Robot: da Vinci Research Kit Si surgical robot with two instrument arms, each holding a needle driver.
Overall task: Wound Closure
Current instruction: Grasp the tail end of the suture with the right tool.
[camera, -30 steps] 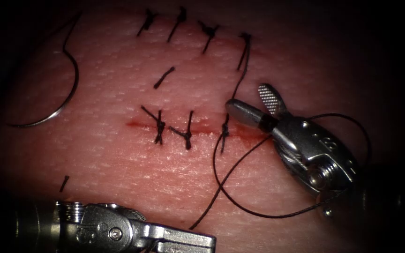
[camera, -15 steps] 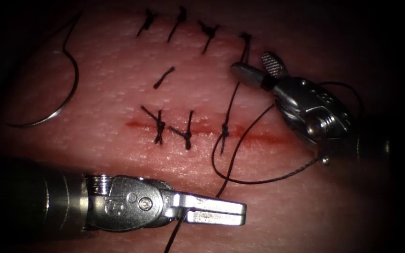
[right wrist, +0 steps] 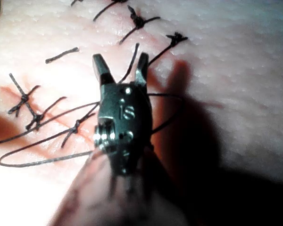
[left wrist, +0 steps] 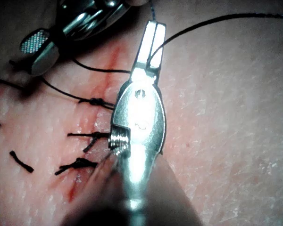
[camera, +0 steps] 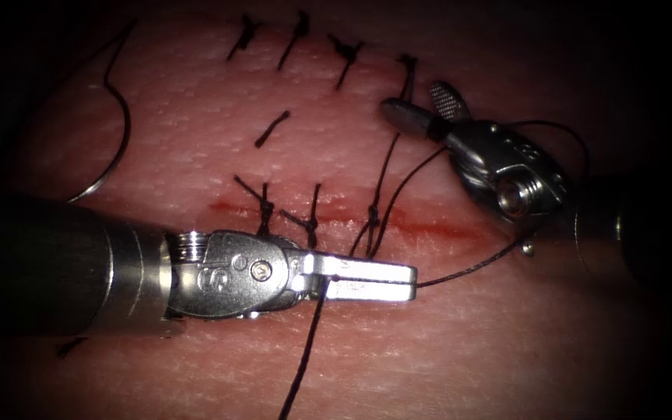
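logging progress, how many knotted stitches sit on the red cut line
3, in a row along the cut: left stitch, middle stitch, right stitch above the left tool. The tool may hide more.

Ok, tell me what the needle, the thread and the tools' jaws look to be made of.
Needle: thin curved wire with a dull grey sheen, probably steel, lying free on the tissue. Thread: dark, matte strand, likely braided; fibre unclear. Left tool and right tool: bright polished metal with sharp highlights; the right tool's open jaw shows a cross-hatched grip face.

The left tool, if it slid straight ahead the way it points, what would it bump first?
Probably just the thread that the left tool is shut on; beyond lies bare tissue. Depth is unclear.
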